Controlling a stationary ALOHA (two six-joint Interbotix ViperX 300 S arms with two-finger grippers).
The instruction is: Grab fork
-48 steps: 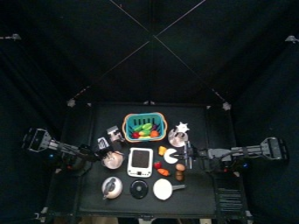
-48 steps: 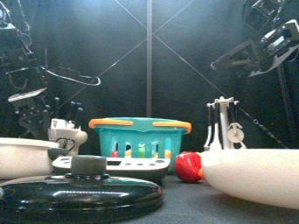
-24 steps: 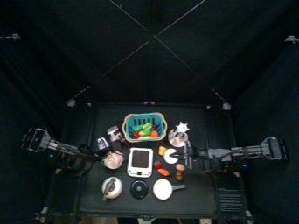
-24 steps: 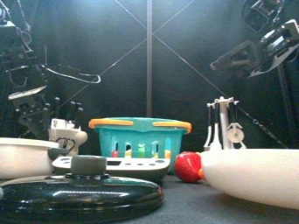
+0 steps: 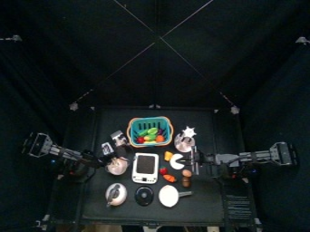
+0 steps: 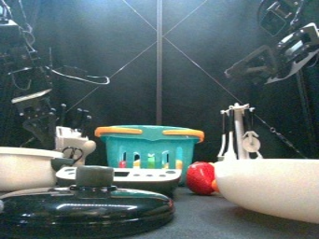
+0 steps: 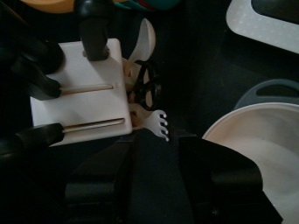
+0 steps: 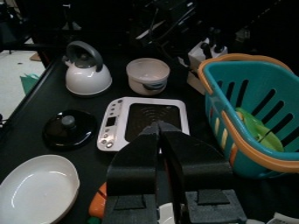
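At the rack's (image 7: 79,87) edge the white fork (image 7: 158,124) leans with its tines out, beside a black whisk (image 7: 146,79) and a white spoon (image 7: 143,39). The left gripper (image 7: 152,166) hovers just off the tines, jaws wide apart, probably lined up to close on the fork alone. The whisk touching the fork is the likeliest snag. A bowl (image 7: 267,131) sits near the rack, the teal basket (image 6: 149,145) beyond it. Well away from the rack, the right gripper (image 8: 163,140) rests, jaws together and empty.
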